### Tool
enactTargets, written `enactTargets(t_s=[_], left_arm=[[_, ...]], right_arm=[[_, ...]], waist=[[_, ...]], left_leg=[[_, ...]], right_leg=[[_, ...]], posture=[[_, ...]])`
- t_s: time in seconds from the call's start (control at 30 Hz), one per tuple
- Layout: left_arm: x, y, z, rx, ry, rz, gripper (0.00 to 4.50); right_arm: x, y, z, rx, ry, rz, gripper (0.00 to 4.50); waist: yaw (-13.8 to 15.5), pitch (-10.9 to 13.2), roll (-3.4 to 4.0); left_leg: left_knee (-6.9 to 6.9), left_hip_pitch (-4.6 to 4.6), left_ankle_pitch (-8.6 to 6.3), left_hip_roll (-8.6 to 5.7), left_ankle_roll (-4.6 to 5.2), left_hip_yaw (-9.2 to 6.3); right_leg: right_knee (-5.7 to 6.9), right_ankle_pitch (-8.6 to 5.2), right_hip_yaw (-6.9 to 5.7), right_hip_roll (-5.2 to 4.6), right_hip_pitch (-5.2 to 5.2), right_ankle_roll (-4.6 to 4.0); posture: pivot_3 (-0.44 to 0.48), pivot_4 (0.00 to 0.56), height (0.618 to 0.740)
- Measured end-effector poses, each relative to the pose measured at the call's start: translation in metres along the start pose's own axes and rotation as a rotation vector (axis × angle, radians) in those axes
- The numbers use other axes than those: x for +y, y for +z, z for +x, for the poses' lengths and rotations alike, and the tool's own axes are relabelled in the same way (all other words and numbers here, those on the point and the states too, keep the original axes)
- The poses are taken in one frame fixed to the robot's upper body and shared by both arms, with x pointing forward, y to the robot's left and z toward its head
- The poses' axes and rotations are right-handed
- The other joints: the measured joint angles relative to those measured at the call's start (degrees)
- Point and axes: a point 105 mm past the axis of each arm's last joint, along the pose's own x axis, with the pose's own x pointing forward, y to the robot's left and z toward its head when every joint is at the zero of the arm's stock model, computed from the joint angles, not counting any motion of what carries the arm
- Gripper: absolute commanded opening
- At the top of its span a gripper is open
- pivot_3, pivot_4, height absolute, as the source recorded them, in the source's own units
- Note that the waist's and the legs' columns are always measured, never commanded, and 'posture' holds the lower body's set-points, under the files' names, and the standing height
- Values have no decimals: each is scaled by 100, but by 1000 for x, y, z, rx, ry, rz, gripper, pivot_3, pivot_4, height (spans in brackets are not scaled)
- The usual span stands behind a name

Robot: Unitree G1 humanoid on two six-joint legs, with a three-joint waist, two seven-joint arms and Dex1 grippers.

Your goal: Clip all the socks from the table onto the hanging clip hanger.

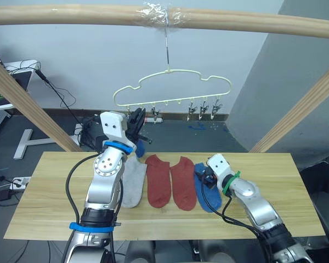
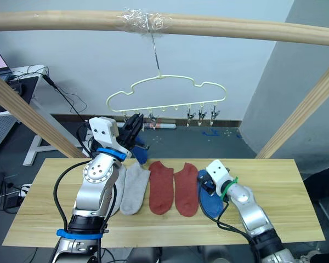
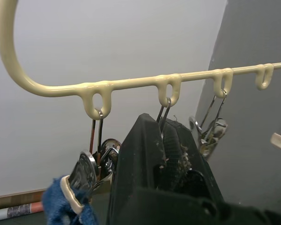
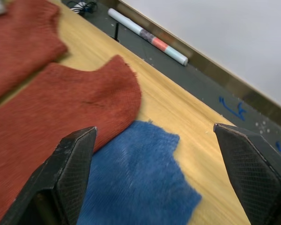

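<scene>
Room: pale wall, dark floor with cables, thick round wooden bar [image 1: 236,21] overhead.
Table [image 1: 296,181]: light wood planks, long and rectangular.
Socks: grey sock [image 1: 132,183], two rust red socks [image 1: 170,186] and a blue sock [image 4: 140,183] lie flat in a row; another blue sock [image 3: 61,206] hangs clipped.
Clip hanger [image 1: 172,82]: thin pale yellow wire, silver clips.
Left gripper [image 3: 171,154]: fingers together at a clip.
Right gripper [image 4: 154,173]: fingers apart over the flat blue sock.
</scene>
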Motion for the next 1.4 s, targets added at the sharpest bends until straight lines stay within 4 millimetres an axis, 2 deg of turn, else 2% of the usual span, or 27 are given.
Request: enactTargets(t_s=[0.07, 0.2, 0.5, 0.53, 0.67, 0.77, 0.87, 0.97, 1.2, 1.27, 1.4], left_arm=[[0, 0, 0, 0, -3, 0, 0], [0, 0, 0, 1, -5, 0, 0], [2, -1, 0, 12, -1, -5, 0], [2, -1, 0, 12, -2, -7, 0], [4, 1, -2, 22, -10, -25, 0], [5, 4, -6, 37, -49, -61, 0], [6, 7, -10, 61, -104, -142, 0], [6, 10, -13, 99, -169, -247, 0], [9, 24, -14, 156, -257, -450, 0], [7, 26, -15, 169, -280, -466, 0], [4, 25, -17, 189, -298, -486, 0]], right_arm=[[0, -11, 3, 34, 2, 15, 4159], [4, -17, 8, 49, -1, 64, 3352], [5, -18, 11, 47, -2, 102, 161], [5, -18, 10, 46, -2, 100, 48], [3, -12, 4, 24, 14, 63, 48], [-1, 18, -3, -58, 43, -32, 48], [7, 52, -7, -143, 127, -171, 48], [20, 88, -7, -240, 199, -260, 48], [62, 157, 4, -461, 343, -374, 48], [69, 167, 8, -494, 366, -383, 48], [77, 161, 19, -474, 393, -374, 48]], waist=[[5, 0, 0], [-5, 0, 0], [3, -1, 0], [3, -1, 0], [-5, 0, 1], [-12, 0, 2], [-15, 0, 2], [-9, 0, 2], [-10, 0, 0], [4, 0, 0], [44, 0, -1]], left_leg=[[0, -1, 0, -1, 0, 2], [0, 0, 0, 0, 0, 2], [3, 1, 0, 0, 0, 0], [3, 1, 0, 0, 0, 0], [2, 0, 0, 0, 0, 2], [2, 1, 0, 3, 0, -1], [2, 2, 0, 5, 0, -3], [3, 2, 0, 6, -1, -8], [6, 0, 1, 7, -1, -12], [5, -1, 1, 6, -2, -14], [6, -6, 1, -3, -3, -16]], right_leg=[[0, 0, 2, -2, 0, 0], [1, 1, 3, -1, 0, -1], [5, 2, 1, -1, 1, -2], [5, 2, 1, -1, 2, -2], [5, 2, 3, -1, 0, -1], [7, 2, 0, 3, -1, -1], [8, 2, -1, 6, -1, -1], [10, 2, -6, 8, 0, -1], [10, 3, -11, 6, -1, -4], [10, 4, -14, 3, 0, -5], [5, 4, -20, -16, -1, -5]], posture=[[7, 212, 700], [13, 211, 700], [19, 210, 700], [19, 209, 700], [22, 209, 700], [23, 210, 700], [20, 211, 700], [20, 211, 700], [39, 202, 700], [39, 202, 700], [52, 197, 700]])
